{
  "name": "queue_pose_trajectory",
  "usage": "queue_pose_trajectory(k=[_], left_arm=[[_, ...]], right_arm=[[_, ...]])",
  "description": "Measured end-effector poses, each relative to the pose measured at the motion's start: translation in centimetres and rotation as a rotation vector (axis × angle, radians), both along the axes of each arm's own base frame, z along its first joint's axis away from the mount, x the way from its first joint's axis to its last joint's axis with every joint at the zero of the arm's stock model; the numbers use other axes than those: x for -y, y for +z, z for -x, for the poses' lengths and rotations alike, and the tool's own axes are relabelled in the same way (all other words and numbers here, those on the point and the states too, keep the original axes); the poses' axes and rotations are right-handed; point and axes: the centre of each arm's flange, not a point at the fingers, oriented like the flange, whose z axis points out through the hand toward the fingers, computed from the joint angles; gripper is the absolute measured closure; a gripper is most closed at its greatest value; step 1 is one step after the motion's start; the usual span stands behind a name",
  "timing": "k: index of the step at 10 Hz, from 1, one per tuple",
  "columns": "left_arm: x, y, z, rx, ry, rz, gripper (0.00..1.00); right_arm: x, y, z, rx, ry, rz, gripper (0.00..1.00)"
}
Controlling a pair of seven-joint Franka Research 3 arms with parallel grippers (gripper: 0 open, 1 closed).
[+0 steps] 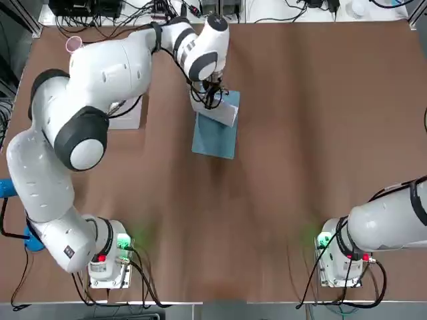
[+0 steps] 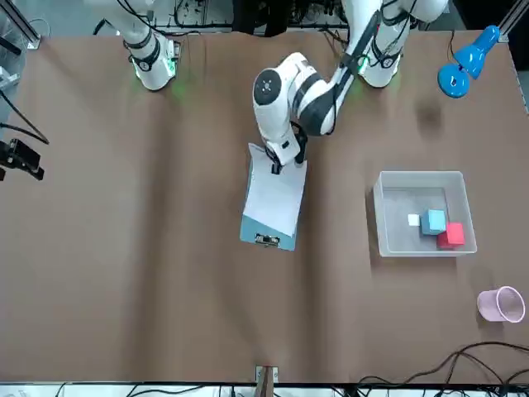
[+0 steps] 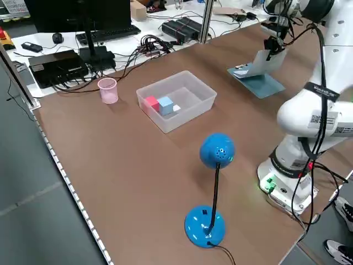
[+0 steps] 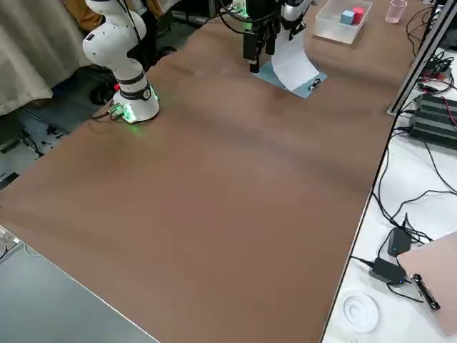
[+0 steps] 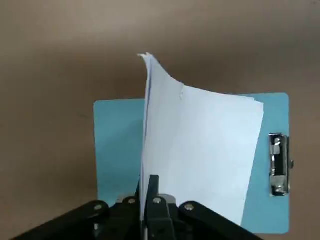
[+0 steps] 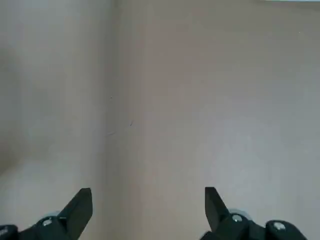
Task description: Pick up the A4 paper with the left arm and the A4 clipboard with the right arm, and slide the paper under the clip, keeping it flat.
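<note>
The light-blue clipboard (image 1: pixel 215 137) lies flat on the table's far middle, its metal clip (image 2: pixel 267 240) at the short edge farthest from the arms' bases. The white paper (image 2: pixel 276 195) lies over the board and curls upward at one end. My left gripper (image 2: pixel 277 163) is shut on that raised edge, just above the board's near end. In the left wrist view the paper (image 5: pixel 200 155) bends up between the fingers, and its free end stops just beside the clip (image 5: pixel 279 165). My right gripper (image 6: pixel 148 205) hangs open over bare table, far from the board.
A clear bin (image 2: pixel 380 217) holding small coloured blocks stands on the left arm's side of the board. A pink cup (image 2: pixel 502 304) sits at the far corner beyond it. A blue desk lamp (image 2: pixel 467 62) stands beside the left arm's base.
</note>
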Motion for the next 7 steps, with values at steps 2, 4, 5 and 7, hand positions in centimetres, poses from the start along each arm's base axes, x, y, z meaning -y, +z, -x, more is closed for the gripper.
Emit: queue_pose_trajectory(k=[2,4,5,7], left_arm=[[-0.4,0.5,-1.2,0.007,0.066,0.05,0.99],[-0.3,0.4,-1.5,0.003,0.085,0.075,0.99],[-0.1,0.3,-1.6,0.007,0.085,0.084,0.99],[0.4,-0.3,-1.7,0.009,0.083,0.091,0.99]], right_arm=[[0.0,0.0,0.0,0.0,0.0,0.0,0.0],[0.0,0.0,0.0,0.0,0.0,0.0,0.0],[0.0,0.0,0.0,0.0,0.0,0.0,0.0],[0.0,-0.1,0.0,-0.001,0.0,0.0,0.0]])
